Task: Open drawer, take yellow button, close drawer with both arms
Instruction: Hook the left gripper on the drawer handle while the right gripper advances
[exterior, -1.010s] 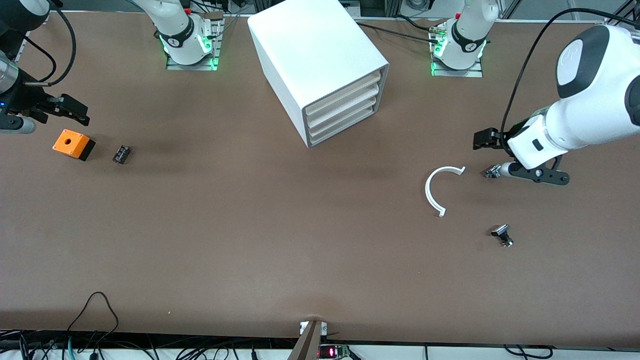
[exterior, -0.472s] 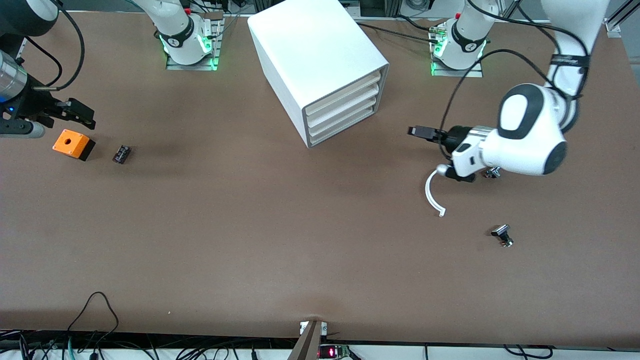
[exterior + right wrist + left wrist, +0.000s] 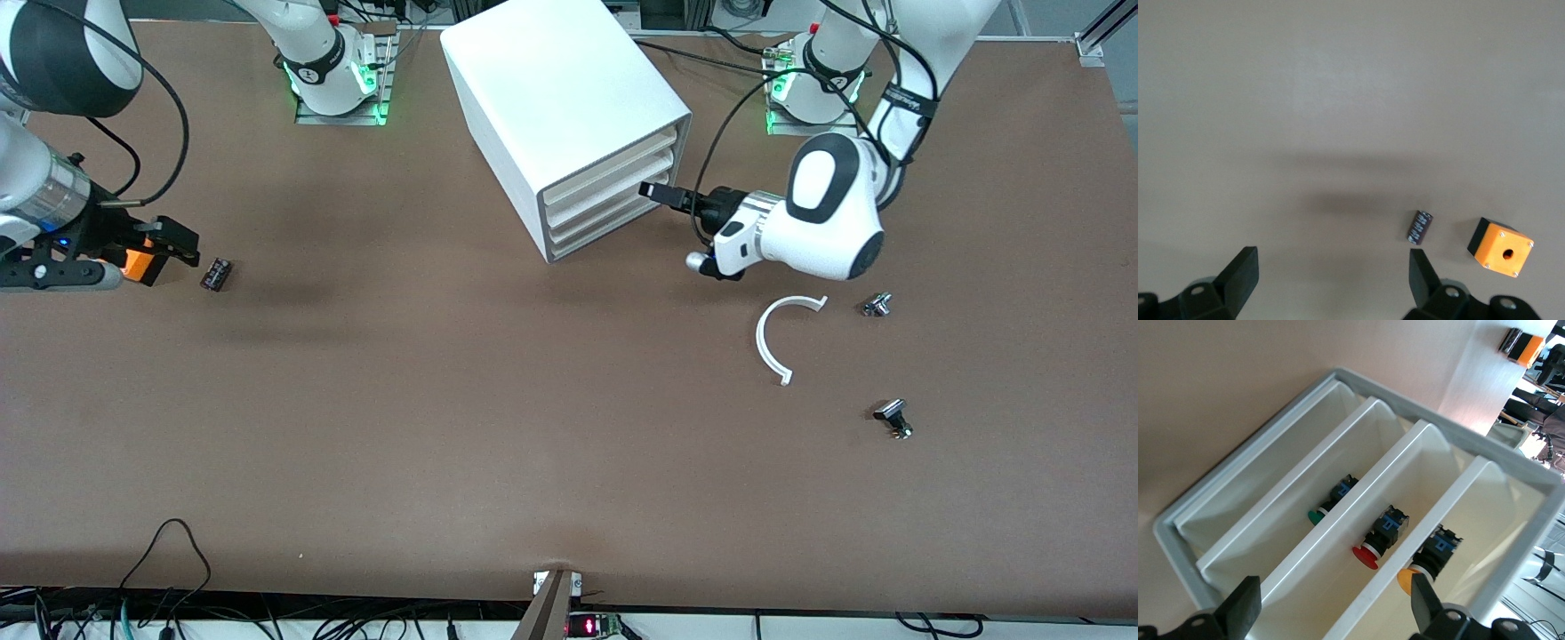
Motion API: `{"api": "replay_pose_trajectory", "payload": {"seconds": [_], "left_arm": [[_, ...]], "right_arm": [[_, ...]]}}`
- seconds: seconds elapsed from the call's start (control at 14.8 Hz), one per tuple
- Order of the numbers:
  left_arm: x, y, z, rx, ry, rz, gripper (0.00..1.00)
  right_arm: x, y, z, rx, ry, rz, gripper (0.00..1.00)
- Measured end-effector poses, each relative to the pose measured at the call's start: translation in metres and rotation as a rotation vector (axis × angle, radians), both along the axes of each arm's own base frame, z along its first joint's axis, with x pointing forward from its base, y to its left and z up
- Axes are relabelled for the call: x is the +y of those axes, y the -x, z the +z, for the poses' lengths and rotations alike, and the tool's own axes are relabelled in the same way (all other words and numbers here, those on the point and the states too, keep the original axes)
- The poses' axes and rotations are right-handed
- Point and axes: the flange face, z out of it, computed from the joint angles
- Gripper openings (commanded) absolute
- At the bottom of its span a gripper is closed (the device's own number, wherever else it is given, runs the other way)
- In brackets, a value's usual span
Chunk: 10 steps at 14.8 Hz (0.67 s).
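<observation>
The white cabinet [image 3: 569, 107] stands at the back middle with its four drawers [image 3: 613, 191] shut. My left gripper [image 3: 660, 191] is open just in front of the drawer fronts. In the left wrist view my left gripper [image 3: 1333, 595] faces the four drawers [image 3: 1338, 520]. The button [image 3: 1410, 579] with the orange cap lies in the drawer at one end of the stack. Buttons with a red cap [image 3: 1366, 557] and a green cap [image 3: 1315, 517] lie in the two drawers beside it. My right gripper [image 3: 176, 245] is open and empty over the table at the right arm's end; it also shows in the right wrist view [image 3: 1331, 267].
An orange box with a hole [image 3: 138, 263] [image 3: 1501, 248] is partly under my right gripper, with a small black ribbed block [image 3: 216, 274] [image 3: 1420, 228] beside it. A white arc [image 3: 775, 342] and two small metal parts [image 3: 877, 305] [image 3: 893, 418] lie toward the left arm's end.
My left arm has swung from the left arm's end of the table to the cabinet's drawer fronts. My right gripper has moved over the orange box.
</observation>
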Motion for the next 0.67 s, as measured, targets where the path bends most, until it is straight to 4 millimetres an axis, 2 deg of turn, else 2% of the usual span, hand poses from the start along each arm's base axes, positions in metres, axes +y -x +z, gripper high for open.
{"api": "replay_pose_trajectory", "payload": {"seconds": [0.2, 0.4, 0.67], "left_arm": [[-0.016, 0.020, -0.006, 0.018, 0.000, -0.034, 0.88], [-0.022, 0.025, -0.005, 0.021, 0.007, -0.040, 0.88], [-0.025, 0.027, -0.003, 0.020, 0.010, -0.047, 0.88]], "right_arm": [[0.005, -0.005, -0.002, -0.006, -0.016, 0.003, 1.00], [0.016, -0.008, -0.003, -0.011, -0.040, 0.024, 1.00], [0.060, -0.019, -0.003, -0.024, -0.091, 0.085, 1.00]]}}
